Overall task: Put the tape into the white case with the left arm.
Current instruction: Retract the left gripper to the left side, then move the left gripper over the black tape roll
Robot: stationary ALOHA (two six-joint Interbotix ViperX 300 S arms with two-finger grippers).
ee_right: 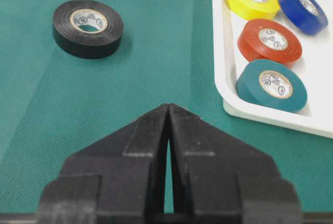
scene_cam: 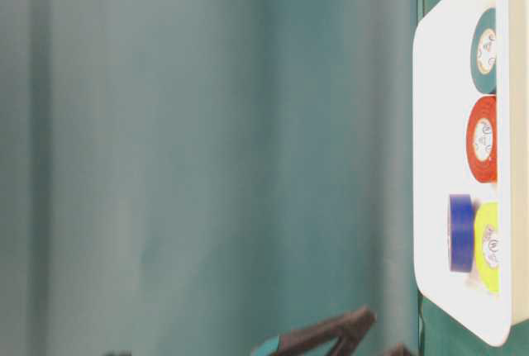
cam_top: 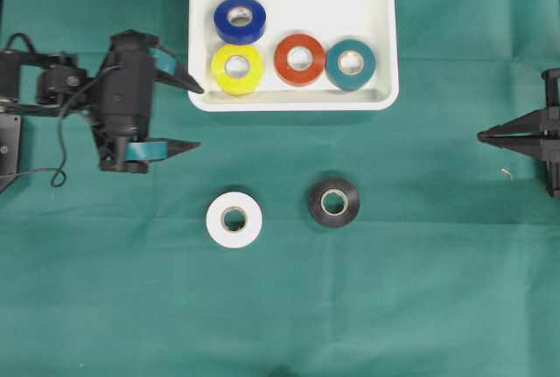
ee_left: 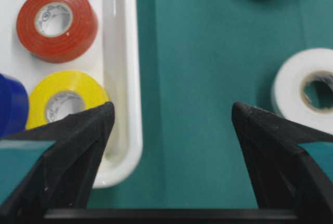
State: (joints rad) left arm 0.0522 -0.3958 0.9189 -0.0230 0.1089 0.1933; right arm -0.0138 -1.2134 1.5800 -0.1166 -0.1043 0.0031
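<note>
Two tapes lie flat on cloth — white case long axis sideways — left gripper spread.

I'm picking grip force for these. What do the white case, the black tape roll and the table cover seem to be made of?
White case: likely smooth glossy plastic; its rim shows soft highlights.
Black tape roll: probably vinyl tape with a slight sheen, wound on a pale printed core, perhaps cardboard.
Table cover: matte green woven cloth; fine weave and creases show.

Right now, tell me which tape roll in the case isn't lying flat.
The blue roll in the white case: it leans tilted against the yellow roll, while the red and teal rolls lie flat.
</note>
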